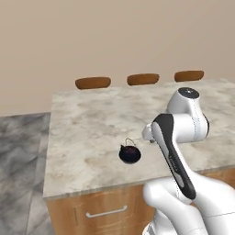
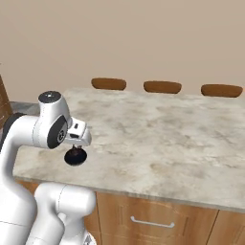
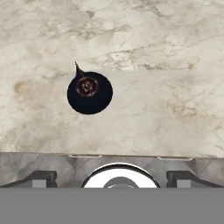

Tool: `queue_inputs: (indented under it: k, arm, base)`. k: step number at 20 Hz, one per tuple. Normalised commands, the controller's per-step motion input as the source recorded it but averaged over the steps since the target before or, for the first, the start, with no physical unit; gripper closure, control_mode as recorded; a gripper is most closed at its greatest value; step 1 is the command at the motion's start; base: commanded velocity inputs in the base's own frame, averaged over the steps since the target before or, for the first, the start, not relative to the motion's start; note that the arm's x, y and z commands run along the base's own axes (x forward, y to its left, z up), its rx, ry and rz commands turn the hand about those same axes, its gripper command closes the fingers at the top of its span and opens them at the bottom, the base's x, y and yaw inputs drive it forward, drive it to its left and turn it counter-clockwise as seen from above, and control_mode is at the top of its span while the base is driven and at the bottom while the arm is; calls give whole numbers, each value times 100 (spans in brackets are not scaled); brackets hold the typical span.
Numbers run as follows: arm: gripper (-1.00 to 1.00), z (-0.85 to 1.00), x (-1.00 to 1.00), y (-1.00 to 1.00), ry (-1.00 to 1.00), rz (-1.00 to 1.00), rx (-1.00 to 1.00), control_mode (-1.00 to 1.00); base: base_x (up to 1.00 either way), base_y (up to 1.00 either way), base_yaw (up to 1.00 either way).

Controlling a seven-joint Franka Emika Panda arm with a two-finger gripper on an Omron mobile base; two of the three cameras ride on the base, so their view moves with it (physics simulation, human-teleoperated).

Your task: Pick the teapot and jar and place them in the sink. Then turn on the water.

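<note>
Teapot (image 1: 130, 153) first: in the left base view it sits upright on the marble counter (image 1: 92, 124) near the front edge, untouched, so by the look of things the task has barely begun. Nothing is in hand, no item has reached the sink, and the water is left for last. The arm bends sharply at the elbow, its forearm reaching forward with the hand just to the right of the teapot and slightly above it. Three brown stools (image 1: 93, 82) stand along the counter's far side.

From the right base view, the hand hangs directly over the teapot (image 2: 75, 156), pointing straight down, with the small black pot peeking out beneath it. The jaws themselves are hidden by the wrist here.

Looking down from the hand view, the teapot (image 3: 89, 92) lies ahead of the gripper (image 3: 111, 177) and a little left of its centre line, well apart from both fingertips (image 3: 41, 178). The jaws stand wide and empty. The hand probably needs to shift forward and left before lowering over the wire handle.
</note>
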Motion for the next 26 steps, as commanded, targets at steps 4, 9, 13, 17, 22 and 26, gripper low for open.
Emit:
queue_inputs:
  k: [4,9,13,17,22,26]
  arm:
    - [-100,0,0,0,0,0,0,100]
    - [-100,0,0,0,0,0,0,100]
    - [-100,0,0,0,0,0,0,100]
    - [-100,-1,11,2,0,0,0,-100]
    - [-100,-8,41,23,0,0,0,-100]
    - [-100,-14,21,26,0,1,0,-100]
  base:
    - [35,3,-6]
    - [42,2,0]
    - [42,0,0]
    - [28,0,0]
    - [0,0,0]
    - [0,0,0]
